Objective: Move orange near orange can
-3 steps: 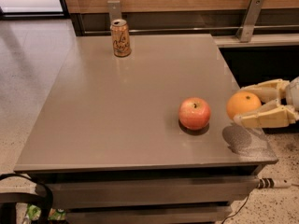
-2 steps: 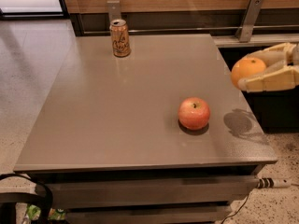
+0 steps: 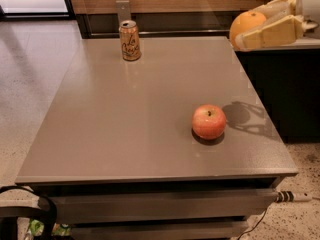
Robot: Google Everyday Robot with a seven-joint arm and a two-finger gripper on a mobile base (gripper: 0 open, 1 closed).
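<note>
The orange (image 3: 245, 26) is a bright round fruit held high in the air at the upper right, past the table's right edge. My gripper (image 3: 252, 28) is shut on it, its pale yellow fingers (image 3: 270, 33) wrapped around it, coming in from the right. The orange can (image 3: 130, 40), tan-orange with a silver top and dark cursive lettering, stands upright at the back edge of the grey table (image 3: 120, 129), left of centre. The orange is far to the right of the can.
A red-pink apple (image 3: 208, 121) sits on the table's right half, near the front, with the gripper's shadow (image 3: 247, 118) beside it. A dark cabinet (image 3: 285, 89) stands to the right of the table. A grey bracket (image 3: 123, 10) rises behind the can.
My gripper has lifted the orange up and away from the table's right edge, rising and moving slightly to the left. The apple and the can have not moved.
</note>
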